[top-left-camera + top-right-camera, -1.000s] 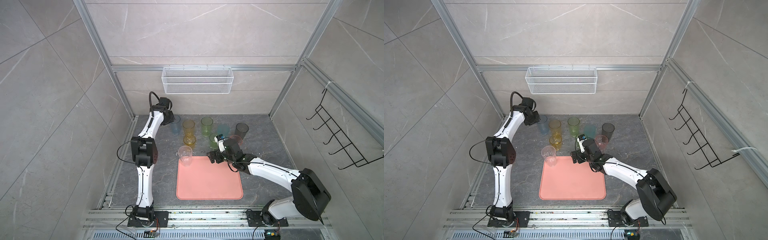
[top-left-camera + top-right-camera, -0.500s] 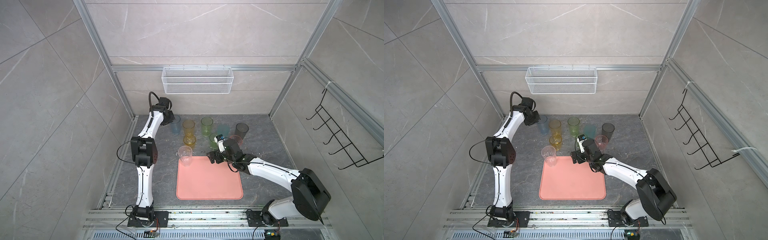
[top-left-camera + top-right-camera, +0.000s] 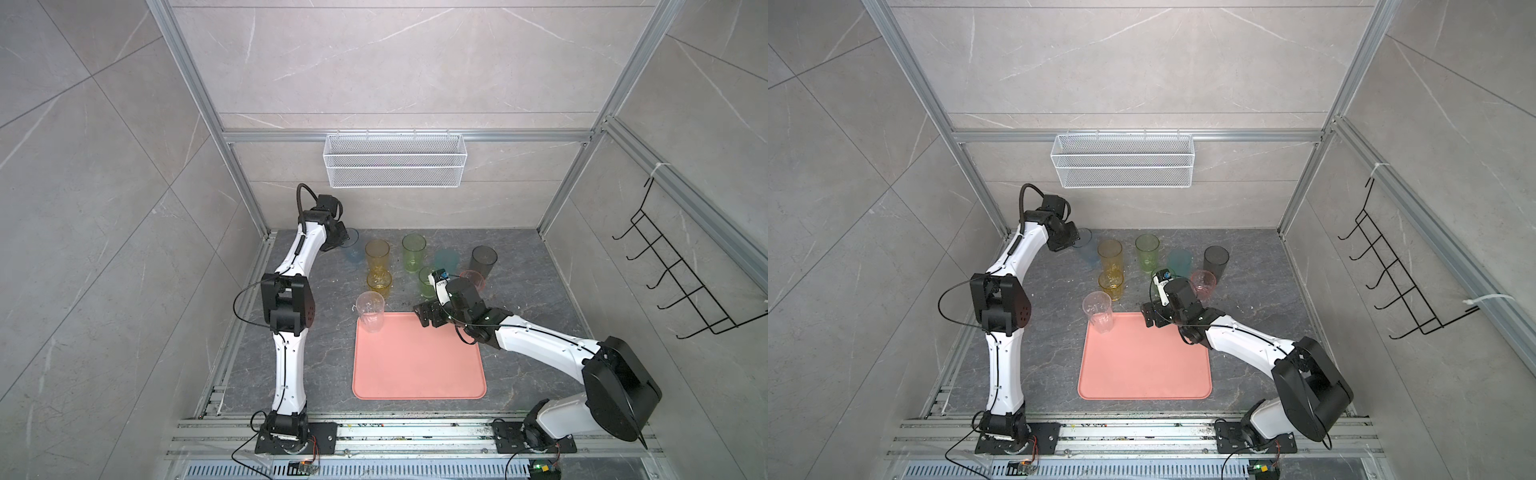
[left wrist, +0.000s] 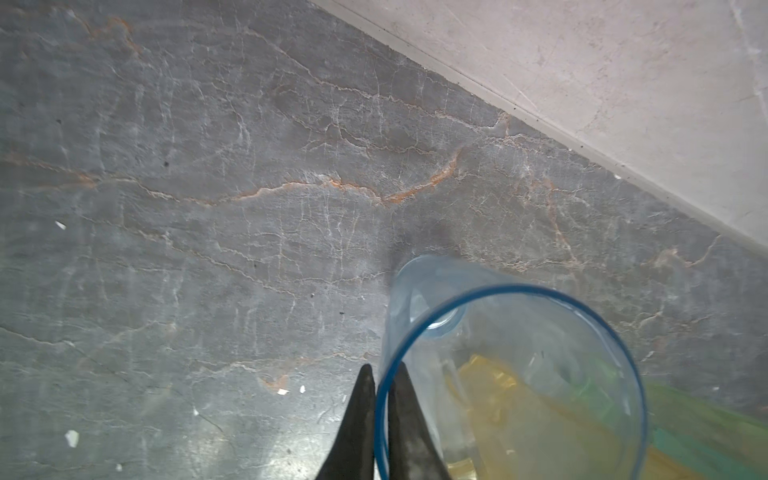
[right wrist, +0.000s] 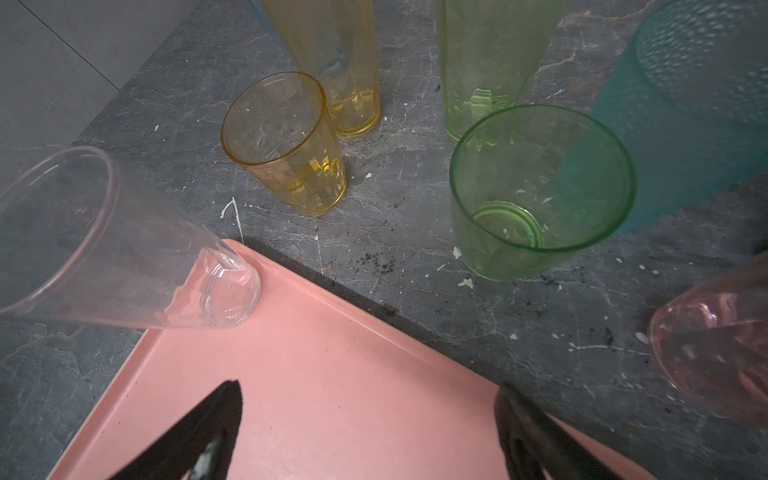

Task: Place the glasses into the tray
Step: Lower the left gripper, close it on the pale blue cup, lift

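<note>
left wrist view: our left gripper (image 4: 381, 370) is pinched shut on the rim of the blue glass (image 4: 511, 374), one finger inside the wall and one outside. the glass stands at the back left corner of the table (image 3: 324, 332), and its base looks to be down on the stone. we judge the step in hand to be lifting this glass and carrying it to the tray (image 3: 415, 365). a rim pinch on a thin smooth wall can pivot, so we should lift straight up before we travel, keep the glass upright and move slowly.

in a top view the tall amber glass (image 3: 377, 253) stands just beside the blue one, with the short amber glass (image 3: 379, 284) in front of it; both lie between us and the tray, so we want to clear their rims or go round them. the clear glass (image 3: 371, 311) already stands on the tray's far left corner, so we should set down beside it, not onto it. our right gripper (image 5: 370, 388) hangs wide open and empty over the tray's far edge, near the short green glass (image 5: 540, 187) and the pink glass (image 3: 473, 279); it could crowd the drop. the wire basket (image 3: 395, 166) on the back wall is well apart.
</note>
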